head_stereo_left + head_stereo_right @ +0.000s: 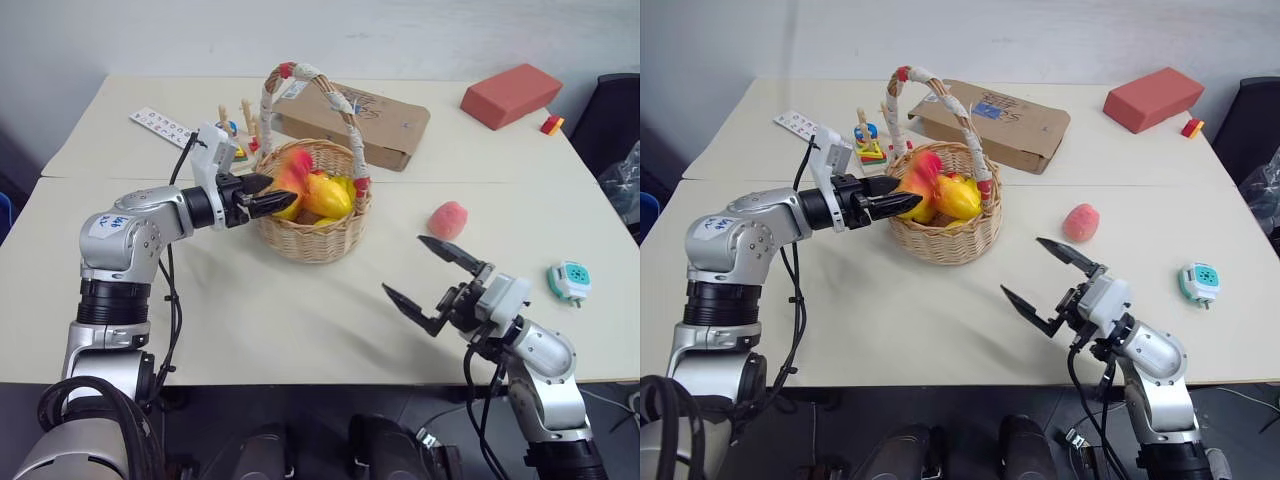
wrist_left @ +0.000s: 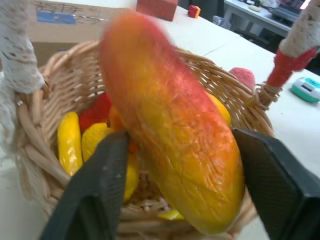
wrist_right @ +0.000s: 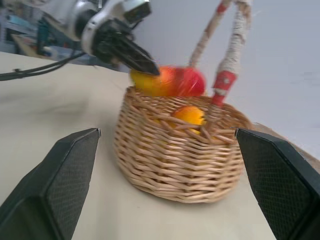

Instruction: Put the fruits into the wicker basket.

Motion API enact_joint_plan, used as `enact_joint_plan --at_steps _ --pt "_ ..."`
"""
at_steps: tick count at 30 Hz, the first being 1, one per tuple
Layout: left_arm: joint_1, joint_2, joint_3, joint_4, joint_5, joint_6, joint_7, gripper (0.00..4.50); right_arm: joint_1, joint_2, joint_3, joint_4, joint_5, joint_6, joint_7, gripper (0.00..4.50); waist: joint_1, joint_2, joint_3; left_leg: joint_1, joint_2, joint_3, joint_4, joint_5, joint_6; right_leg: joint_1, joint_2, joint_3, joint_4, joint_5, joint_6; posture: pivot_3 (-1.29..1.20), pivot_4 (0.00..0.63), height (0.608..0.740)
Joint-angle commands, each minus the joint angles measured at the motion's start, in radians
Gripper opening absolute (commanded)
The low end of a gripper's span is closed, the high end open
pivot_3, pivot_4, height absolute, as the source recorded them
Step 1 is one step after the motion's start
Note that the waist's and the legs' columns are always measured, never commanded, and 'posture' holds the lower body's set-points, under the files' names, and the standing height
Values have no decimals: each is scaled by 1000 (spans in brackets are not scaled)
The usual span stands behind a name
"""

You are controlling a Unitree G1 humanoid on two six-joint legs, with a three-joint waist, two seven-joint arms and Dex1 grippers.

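Observation:
The wicker basket (image 1: 312, 238) stands mid-table with yellow and red toy fruits (image 1: 328, 195) inside. A red-to-yellow mango (image 1: 295, 172) shows blurred over the basket's near-left rim, just past my left gripper (image 1: 280, 192). In the left wrist view the mango (image 2: 175, 135) lies between the two widely spread fingers (image 2: 95, 190), above the basket's inside. A pink-red peach (image 1: 448, 220) rests on the table to the right of the basket. My right gripper (image 1: 403, 265) hovers open and empty in front of the peach, pointing toward the basket.
A flat cardboard box (image 1: 375, 120) lies behind the basket. A red block (image 1: 510, 93) sits far right, a small red-yellow piece (image 1: 551, 124) beside it. A white-teal gadget (image 1: 570, 282) is at the right edge. A wooden stacking toy (image 1: 235, 135) and a white strip (image 1: 160, 125) stand back left.

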Motion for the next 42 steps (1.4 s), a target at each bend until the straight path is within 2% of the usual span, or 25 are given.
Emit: enact_joint_plan --at_steps 1,4,8,13,16,20,24,25,28,31,34,37,42 --pt "45 75 81 -40 8 -138 -75 4488 82 -43 -108 -98 57 47 -43 4500 0 0 0 0 0 0 0 0 0 0 0 0 0 0 0 0 150 740" --pt "119 119 152 -37 3 -292 -152 4488 190 -88 -196 -121 80 58 -30 4500 0 0 0 1 1 0 -1 0 -1 0 0 0 0 0 0 0 150 740" --pt "278 219 219 -33 48 -562 -326 4488 354 -80 -315 -99 126 61 -33 4500 -1 1 0 2 2 0 -2 0 -2 0 0 1 -1 0 0 0 150 740" --pt "540 387 302 -24 53 -614 -494 4488 542 -21 -416 14 134 6 -14 4500 -1 1 0 2 2 0 -6 -1 -2 0 0 0 -4 -1 -2 0 150 740" --pt "612 389 363 -41 9 -652 -520 4488 535 -5 -428 84 114 -30 -19 4500 -3 2 1 4 2 1 -5 -7 -6 0 -3 3 -7 -1 -2 0 150 740" --pt "694 374 407 -105 -38 -664 -564 4488 417 -107 -425 102 163 68 17 4500 -7 5 2 4 2 1 -5 -7 -6 0 -5 4 -7 0 -2 0 150 740" --pt "666 391 425 -283 -167 -490 -496 4488 110 -345 -378 177 276 354 100 4500 -15 12 6 3 2 2 -4 -6 -5 -2 -6 5 -5 0 -2 0 150 740" --pt "651 393 424 -315 -206 -448 -485 4488 10 -386 -335 210 272 433 104 4500 -16 14 7 3 2 2 -3 -3 0 -2 -6 5 -4 0 -2 0 150 740" --pt "588 388 409 -390 -303 -347 -434 4488 -345 -454 -150 341 171 677 52 4500 -24 14 7 3 2 0 -5 -2 -2 -3 -5 2 -2 -1 -5 0 150 740" --pt "533 383 383 -438 -348 -292 -392 4488 -635 -416 -11 509 105 833 63 4500 -27 15 8 0 3 0 -5 1 -4 -6 -3 1 0 -2 -6 0 150 740" --pt "512 381 356 -475 -357 -270 -376 4488 -830 -355 91 728 8 852 97 4500 -28 15 8 -1 2 2 -5 2 -4 -7 -1 1 2 -2 -6 0 150 740" --pt "516 377 346 -496 -352 -267 -366 4488 -935 -305 147 915 -76 787 137 4500 -25 15 8 -4 2 2 -5 2 -3 -8 -1 1 2 -2 -5 0 150 740" --pt "575 370 373 -527 -340 -277 -353 4488 -1052 -232 170 1166 -163 656 168 4500 -28 15 8 -6 -1 2 -2 0 2 -8 -1 0 1 0 -2 0 150 740"
